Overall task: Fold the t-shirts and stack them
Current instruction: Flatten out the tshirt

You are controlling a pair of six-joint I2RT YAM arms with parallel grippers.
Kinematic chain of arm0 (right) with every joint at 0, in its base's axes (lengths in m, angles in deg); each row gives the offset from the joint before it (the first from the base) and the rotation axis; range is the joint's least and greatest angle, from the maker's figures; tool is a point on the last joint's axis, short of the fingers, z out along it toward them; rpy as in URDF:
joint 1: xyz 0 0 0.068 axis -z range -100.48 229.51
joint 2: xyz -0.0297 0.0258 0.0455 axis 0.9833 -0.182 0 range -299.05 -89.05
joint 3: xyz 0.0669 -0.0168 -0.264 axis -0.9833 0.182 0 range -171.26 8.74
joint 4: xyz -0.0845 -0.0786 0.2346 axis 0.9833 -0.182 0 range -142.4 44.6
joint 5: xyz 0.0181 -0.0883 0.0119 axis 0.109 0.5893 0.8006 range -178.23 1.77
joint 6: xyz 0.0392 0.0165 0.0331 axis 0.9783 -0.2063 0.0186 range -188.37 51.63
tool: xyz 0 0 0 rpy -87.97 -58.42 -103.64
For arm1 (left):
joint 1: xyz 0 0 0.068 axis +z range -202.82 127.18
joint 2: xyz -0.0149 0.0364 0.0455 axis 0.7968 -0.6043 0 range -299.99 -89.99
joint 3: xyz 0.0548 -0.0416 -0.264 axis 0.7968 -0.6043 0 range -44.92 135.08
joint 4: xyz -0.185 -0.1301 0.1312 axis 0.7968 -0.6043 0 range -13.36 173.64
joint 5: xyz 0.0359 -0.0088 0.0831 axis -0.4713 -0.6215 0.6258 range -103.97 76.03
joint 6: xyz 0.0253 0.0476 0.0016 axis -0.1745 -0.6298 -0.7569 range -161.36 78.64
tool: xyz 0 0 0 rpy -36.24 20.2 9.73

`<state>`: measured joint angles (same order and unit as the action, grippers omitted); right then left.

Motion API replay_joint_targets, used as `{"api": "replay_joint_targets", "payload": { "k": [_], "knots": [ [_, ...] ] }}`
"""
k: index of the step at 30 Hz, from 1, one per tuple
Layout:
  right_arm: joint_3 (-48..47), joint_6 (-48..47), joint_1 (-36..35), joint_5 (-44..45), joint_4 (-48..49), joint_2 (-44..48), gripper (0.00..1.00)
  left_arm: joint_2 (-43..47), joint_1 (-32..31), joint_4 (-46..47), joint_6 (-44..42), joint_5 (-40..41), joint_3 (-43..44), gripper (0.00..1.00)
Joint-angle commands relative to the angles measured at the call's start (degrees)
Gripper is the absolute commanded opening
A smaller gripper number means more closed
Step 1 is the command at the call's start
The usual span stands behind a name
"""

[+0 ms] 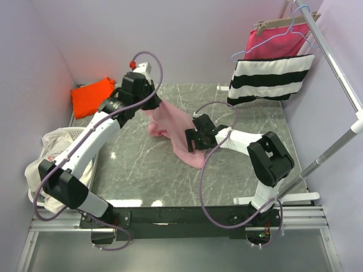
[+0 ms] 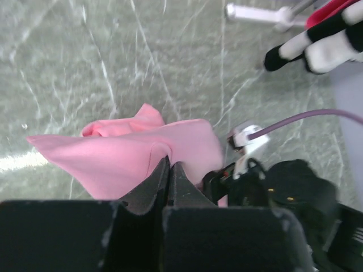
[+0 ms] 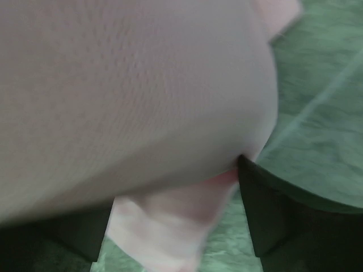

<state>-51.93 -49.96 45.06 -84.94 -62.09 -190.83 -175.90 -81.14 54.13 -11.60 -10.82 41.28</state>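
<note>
**Grippers.** The left gripper (image 2: 169,168) is closed, its fingertips pinching a fold of the plain light pink cotton t-shirt (image 2: 125,153). The overhead view shows it raised over the far middle of the grey-green marble-patterned worktop (image 1: 136,170), with the cloth hanging down from it. The right gripper (image 3: 176,195) has its jaws wide apart. Pink cloth fills the gap between them and drapes across, but nothing is pinched.

**Task items.** The pink t-shirt runs as a bunched, unfolded strip from the left gripper down to the middle of the worktop. There it meets the right gripper and trails a little toward the near right. The bright orange t-shirt (image 1: 92,97) lies in a heap at the far left corner of the worktop, close to the left arm but well apart from the right. Nothing is stacked.

**Judgement.** The step in hand appears to be taking a second hold so that the garment can be spread flat.

**Risks.**
- The cloth between the right jaws looks gathered. If they close here they may take several layers at once, and the shirt would then open twisted rather than flat.
- The left hold is on a small fold only. If the arms draw apart sharply, the tension could pull it free.
- A purple cable (image 1: 203,187) loops from the right arm just beside the trailing hem. A sweeping move could drag cloth with it.
</note>
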Motion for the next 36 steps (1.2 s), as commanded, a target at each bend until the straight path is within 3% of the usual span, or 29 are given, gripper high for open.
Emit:
{"api": "replay_joint_targets", "payload": {
  "k": [1,2,5,8,13,15,20,23,26,28,33,36],
  "knots": [
    [2.9,0.1,0.0,-9.9,2.9,1.7,0.76,0.7,0.1,-4.6,-2.7,1.7,7.1,0.01],
    [4.5,0.6,0.1,-14.0,4.5,2.5,0.64,0.5,0.1,-5.0,-2.9,1.7,8.5,0.01],
    [7.5,1.0,-0.2,-18.8,7.7,6.8,0.47,0.6,0.0,-5.7,-3.2,0.4,13.5,0.01],
    [9.1,1.1,-0.3,-19.3,8.5,12.6,0.41,1.4,-0.3,-6.9,-3.6,-0.5,19.3,0.01],
    [10.1,-0.1,-0.3,-13.0,7.4,24.7,0.38,2.3,-2.4,-9.8,-4.7,-2.3,29.8,0.01],
    [10.3,0.4,-0.3,-8.8,6.1,30.1,0.54,3.9,-3.2,-9.6,-4.6,-3.8,31.6,0.01],
    [11.0,2.2,-0.2,12.2,1.7,39.0,0.99,5.2,-4.6,-12.7,-4.8,-7.8,36.1,0.01],
    [12.1,1.7,0.3,16.9,1.4,43.6,1.0,7.2,-5.9,-14.1,-5.0,-3.4,36.2,0.01],
    [11.9,1.4,0.8,18.2,0.3,44.8,1.0,11.0,-6.1,-15.7,-5.7,8.3,35.5,0.01],
    [11.7,1.6,1.0,18.2,0.0,43.9,1.0,12.3,-6.1,-18.2,-6.9,10.5,35.7,0.01],
    [10.8,2.8,0.9,15.5,0.3,39.8,1.0,11.6,-6.1,-27.7,-8.2,24.6,39.9,0.01],
    [10.0,3.1,1.0,14.7,0.9,37.6,1.0,12.6,-6.1,-27.2,-8.6,25.2,36.6,0.01]
  ]
}}
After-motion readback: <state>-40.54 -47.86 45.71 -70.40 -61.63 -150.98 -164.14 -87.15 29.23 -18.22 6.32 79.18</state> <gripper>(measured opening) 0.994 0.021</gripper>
